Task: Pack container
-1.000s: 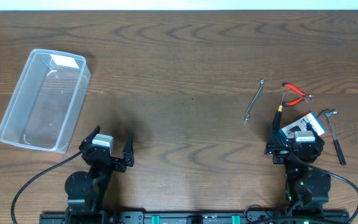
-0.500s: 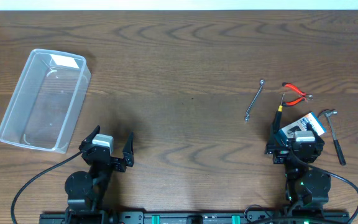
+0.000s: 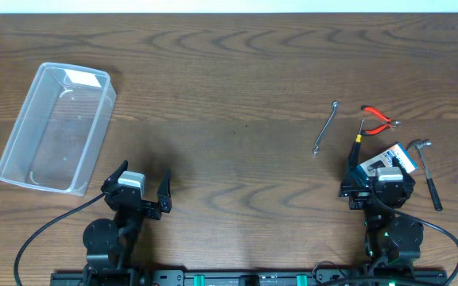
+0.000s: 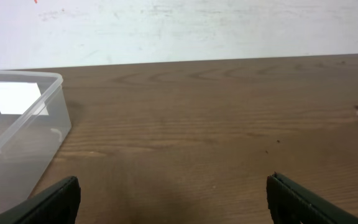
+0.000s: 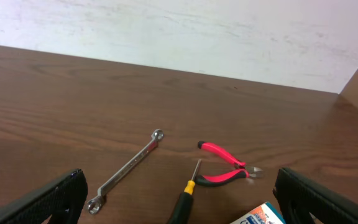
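Desk [image 3: 237, 79]: container [image 3: 54, 127] at left edge, wrench [image 3: 325, 127] right of centre.
Left claw [image 3: 141, 176]: spread, empty.
Right claw [image 3: 380, 164]: spread, empty.
Tip: straddle wrench mid-shaft, squarely, before closing.

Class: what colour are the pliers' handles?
The pliers have red handles, clearest in the right wrist view.

Overhead straight down on table [image 3: 245, 79], wrist views low, forward-facing, wrench [image 5: 127, 170] seemingly shared by both.
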Robot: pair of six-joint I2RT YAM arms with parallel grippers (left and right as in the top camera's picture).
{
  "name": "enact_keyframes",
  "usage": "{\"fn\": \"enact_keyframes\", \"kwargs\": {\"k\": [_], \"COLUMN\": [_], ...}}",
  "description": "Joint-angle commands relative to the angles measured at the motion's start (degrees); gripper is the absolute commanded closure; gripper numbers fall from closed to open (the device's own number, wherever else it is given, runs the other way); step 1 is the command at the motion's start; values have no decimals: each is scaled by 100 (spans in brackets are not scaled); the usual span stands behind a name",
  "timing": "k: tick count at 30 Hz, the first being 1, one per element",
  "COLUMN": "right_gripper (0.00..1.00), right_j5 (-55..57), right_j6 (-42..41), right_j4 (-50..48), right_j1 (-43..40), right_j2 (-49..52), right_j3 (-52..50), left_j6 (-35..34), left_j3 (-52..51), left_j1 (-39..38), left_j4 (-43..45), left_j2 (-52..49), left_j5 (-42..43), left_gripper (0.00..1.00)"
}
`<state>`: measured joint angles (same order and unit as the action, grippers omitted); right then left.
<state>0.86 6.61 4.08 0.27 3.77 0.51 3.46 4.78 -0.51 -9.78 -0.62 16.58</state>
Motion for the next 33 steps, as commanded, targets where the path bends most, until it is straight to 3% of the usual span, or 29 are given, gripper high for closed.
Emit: {"fn": "enact_keyframes", "kwargs": {"k": [1,16,21,27,33], "right_gripper": [1,1,1,1,1], "right_j5": [-26,-186,-227,-1165,-1056], "right_j6": [-79,-85,-1366,-1926,-1582], "right_j4": [17,4,-2,-509,-337], "right_j1": [-24,-22,-22,-22,-26], "right_j2": [-39,-39,-39,-37,636], "right_j3": [-20,-20,-20,151,1047], "left_j6": [79,79,50,-1799,-1825], "left_j3": [-155,-155,-155,330,1945], "left_j1": [-22,-22,-22,-22,-22], "left_j4": [-31,-31,-37,225,57], "left_j2": [39,39,28,-267,-1779], "left_j5": [118,118,59,-76,-802], "left_gripper": [12,12,12,12,12]}}
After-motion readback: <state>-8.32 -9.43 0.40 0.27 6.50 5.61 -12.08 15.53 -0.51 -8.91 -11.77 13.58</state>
